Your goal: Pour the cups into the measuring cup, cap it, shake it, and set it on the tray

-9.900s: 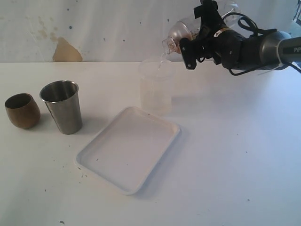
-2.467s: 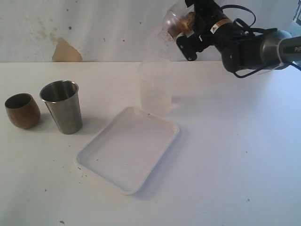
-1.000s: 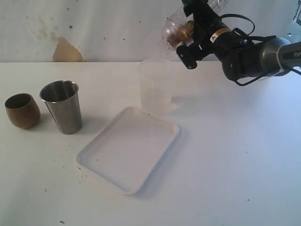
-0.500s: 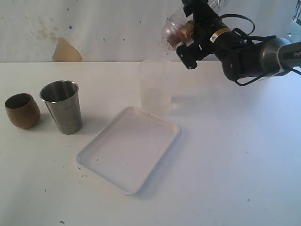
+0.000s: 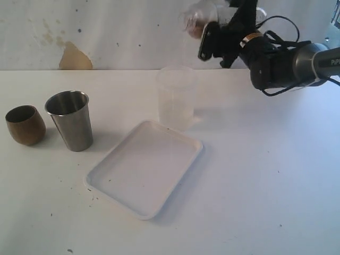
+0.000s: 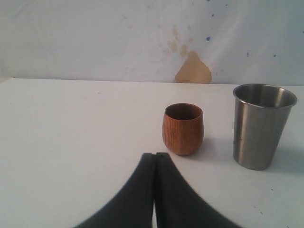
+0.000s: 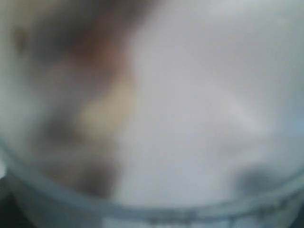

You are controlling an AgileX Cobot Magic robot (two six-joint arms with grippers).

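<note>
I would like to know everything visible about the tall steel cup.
The tall tapered brushed-steel tumbler stands upright on the white table, mouth up, rim wider than base. Its grey metal wall looks matte. A rounded brown wooden cup stands beside it, apart. Only the table touches it; its contents cannot be seen.

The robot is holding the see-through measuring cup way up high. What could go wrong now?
1. The measuring cup hangs tilted in the right gripper, high up and a bit to one side of another clear cup. It might come down crooked and miss the rim.
2. The other clear cup stands close to the tray edge. A hard push could tip it or slide it.
</note>
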